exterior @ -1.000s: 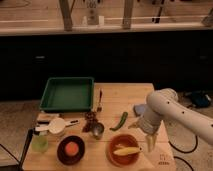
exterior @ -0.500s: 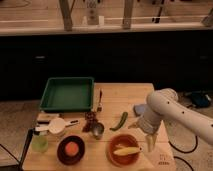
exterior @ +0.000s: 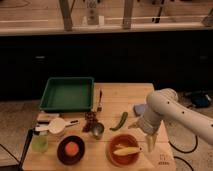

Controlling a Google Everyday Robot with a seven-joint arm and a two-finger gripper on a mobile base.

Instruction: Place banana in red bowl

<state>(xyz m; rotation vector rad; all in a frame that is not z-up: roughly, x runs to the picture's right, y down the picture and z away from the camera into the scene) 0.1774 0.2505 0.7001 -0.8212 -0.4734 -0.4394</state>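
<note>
The pale-yellow banana (exterior: 126, 150) lies inside the orange-red bowl (exterior: 112, 149) at the front of the wooden table. My gripper (exterior: 149, 143) hangs from the white arm (exterior: 162, 107) and points down just right of the bowl's rim, apart from the banana.
A curved green pod (exterior: 120, 120) lies behind the red bowl. A dark bowl (exterior: 60, 150) holds an orange fruit. A metal cup (exterior: 97, 130), a white scoop (exterior: 56, 125), a green cup (exterior: 40, 143), a green tray (exterior: 67, 93) and a blue object (exterior: 140, 108) also sit on the table.
</note>
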